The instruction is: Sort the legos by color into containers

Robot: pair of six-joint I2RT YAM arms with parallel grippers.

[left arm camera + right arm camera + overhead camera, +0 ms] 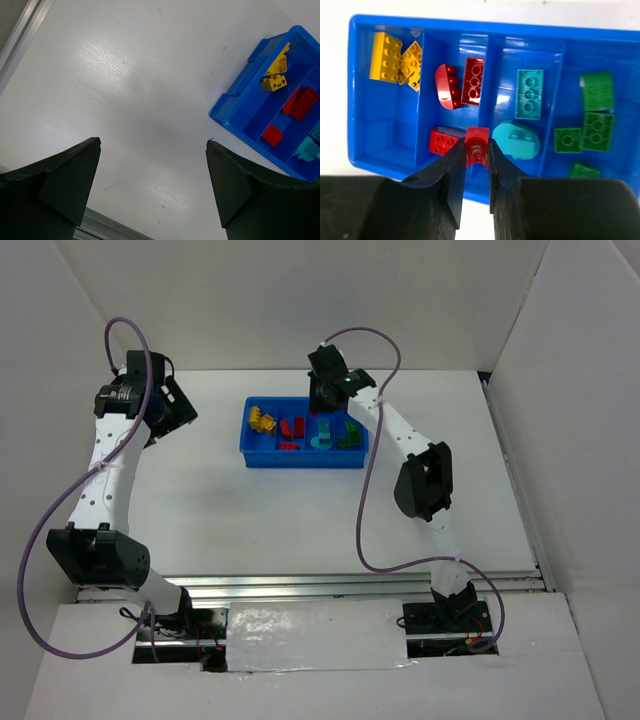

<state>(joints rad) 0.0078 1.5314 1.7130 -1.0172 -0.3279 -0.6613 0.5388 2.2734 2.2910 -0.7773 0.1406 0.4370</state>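
— Now, at the right claw (pixel 477 156)?
— Pinched shut on a red lego (pixel 477 141), over the blue tray (pixel 470 27); another red brick (pixel 442 141) just left of it, a teal piece (pixel 516 140) just right.
— And at the left claw (pixel 153 145)?
— Spread wide above the table (pixel 125 75), gripping nothing; tray up and right.

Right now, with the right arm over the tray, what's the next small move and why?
Probably nudge left, then open: the right jaws pinch a red brick above the divider between the red pile and the teal pieces.
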